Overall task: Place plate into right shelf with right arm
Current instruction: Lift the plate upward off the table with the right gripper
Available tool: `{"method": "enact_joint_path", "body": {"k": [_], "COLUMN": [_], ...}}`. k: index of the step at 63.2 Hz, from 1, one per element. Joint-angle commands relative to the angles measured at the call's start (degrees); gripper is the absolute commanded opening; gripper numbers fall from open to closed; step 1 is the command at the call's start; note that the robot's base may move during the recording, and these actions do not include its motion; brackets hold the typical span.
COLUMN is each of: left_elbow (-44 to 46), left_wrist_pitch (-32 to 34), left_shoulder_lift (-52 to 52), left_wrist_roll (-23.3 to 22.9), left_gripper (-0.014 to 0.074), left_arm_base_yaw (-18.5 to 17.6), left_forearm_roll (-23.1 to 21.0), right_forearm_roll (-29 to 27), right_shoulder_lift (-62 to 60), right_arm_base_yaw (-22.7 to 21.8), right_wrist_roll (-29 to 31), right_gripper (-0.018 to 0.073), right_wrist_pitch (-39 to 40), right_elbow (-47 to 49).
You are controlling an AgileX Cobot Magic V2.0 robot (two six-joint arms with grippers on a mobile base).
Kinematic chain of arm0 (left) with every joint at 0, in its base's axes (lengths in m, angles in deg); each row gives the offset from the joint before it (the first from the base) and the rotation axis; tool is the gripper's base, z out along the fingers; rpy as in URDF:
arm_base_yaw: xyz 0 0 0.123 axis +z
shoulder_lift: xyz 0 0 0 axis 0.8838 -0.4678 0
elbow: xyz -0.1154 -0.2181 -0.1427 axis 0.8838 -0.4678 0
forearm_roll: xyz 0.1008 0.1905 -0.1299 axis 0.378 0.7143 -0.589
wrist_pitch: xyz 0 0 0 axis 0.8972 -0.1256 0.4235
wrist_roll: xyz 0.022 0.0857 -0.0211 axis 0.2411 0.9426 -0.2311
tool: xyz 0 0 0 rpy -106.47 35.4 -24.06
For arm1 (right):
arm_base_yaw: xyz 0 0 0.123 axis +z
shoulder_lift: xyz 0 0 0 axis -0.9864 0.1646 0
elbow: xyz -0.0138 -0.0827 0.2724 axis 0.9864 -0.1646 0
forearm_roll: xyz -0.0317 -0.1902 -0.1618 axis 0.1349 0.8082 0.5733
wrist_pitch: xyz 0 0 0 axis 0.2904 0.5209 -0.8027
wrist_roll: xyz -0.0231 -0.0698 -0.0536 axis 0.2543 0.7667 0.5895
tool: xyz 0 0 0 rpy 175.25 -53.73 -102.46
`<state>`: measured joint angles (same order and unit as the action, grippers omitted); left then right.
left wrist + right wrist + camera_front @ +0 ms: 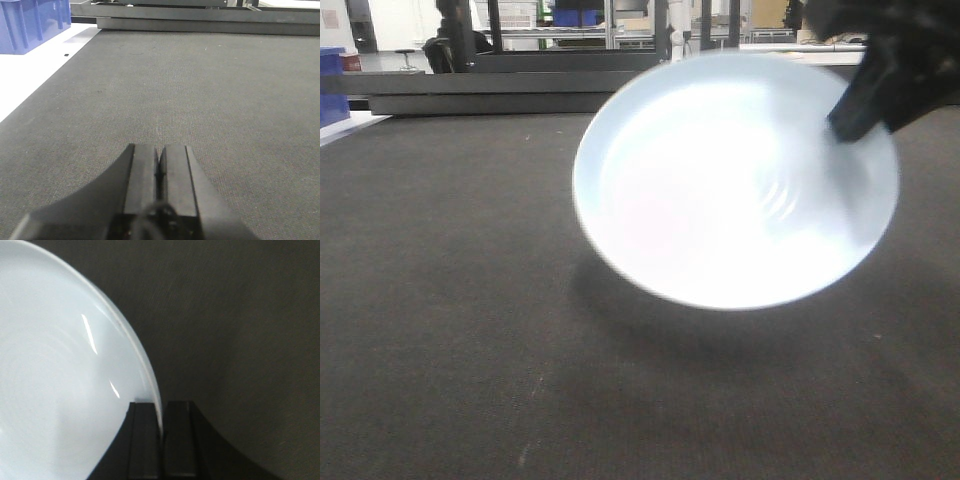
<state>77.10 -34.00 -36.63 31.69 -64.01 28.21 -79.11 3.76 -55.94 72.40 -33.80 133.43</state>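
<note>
Now: the right end effector (161, 416) is pinching the plate (735, 180) by its rim. In the right wrist view, the thin upturned edge sits between the two dark fingers, one on the inner face and one on the outer.

- An edge grip suits a shallow plate: the rim is the only part thin enough to clamp.
- The plate is tilted, with its glossy inner face turned toward the front camera. It looks clear of the table (440, 320), judging from the soft shadow spread beneath it.
- The plate hangs right of centre over the table. It is blurred in the front view, so the fine detail of the rim is uncertain there.
- Carried edge-on like this, it could slide into a shelf gap. The risk I see is the smooth glaze slipping in so small a pinch.

The left end effector (160, 160) has its fingers pressed together with nothing between them. It is low over the table, well apart from the plate, and plays no part here.

Surface: a dark grey, finely textured mat, bare around the plate. A low dark frame (490, 95) bounds the far edge. At the left edge lies a white strip (30, 80) with a blue bin (30, 20).

Room: behind stands a metal rack (620, 30) carrying blue bins, under bright light. I cannot tell whether it is the right shelf. The placing is not yet done.
</note>
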Motion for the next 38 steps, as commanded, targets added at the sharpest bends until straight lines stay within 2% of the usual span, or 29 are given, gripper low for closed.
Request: {"method": "enact_joint_path", "body": {"k": [1,12,18,27,38], "left_elbow": [-0.5,-0.5,-0.5,-0.5,-0.5], "left_wrist_pitch": [4.8,4.8,4.8,4.8,4.8], "left_shoulder_lift": [0.1,0.1,0.1,0.1,0.1], "left_wrist_roll": [0.2,0.2,0.2,0.2,0.2], "left_gripper": [-0.0047,-0.0047,-0.0047,-0.0047,-0.0047], "left_arm_base_yaw": [-0.4,-0.4,-0.4,-0.4,-0.4], "left_forearm_roll": [-0.2,-0.2,-0.2,-0.2,-0.2], "right_forearm_roll": [-0.3,-1.0,0.4,3.2,3.2], "right_shoulder_lift": [-6.9,-15.6,-19.7,-26.6,-36.3], "right_arm_base_yaw": [-3.2,-11.2,-14.2,-16.0,-16.1], "right_wrist_roll": [3.6,4.8,4.8,4.8,4.8], "right_gripper": [0.0054,0.0054,0.0054,0.0054,0.0054], "right_wrist_pitch": [11.4,20.8,22.1,23.8,24.7], "right_elbow": [-3.0,-10.3,-12.5,-16.2,-20.0]}}
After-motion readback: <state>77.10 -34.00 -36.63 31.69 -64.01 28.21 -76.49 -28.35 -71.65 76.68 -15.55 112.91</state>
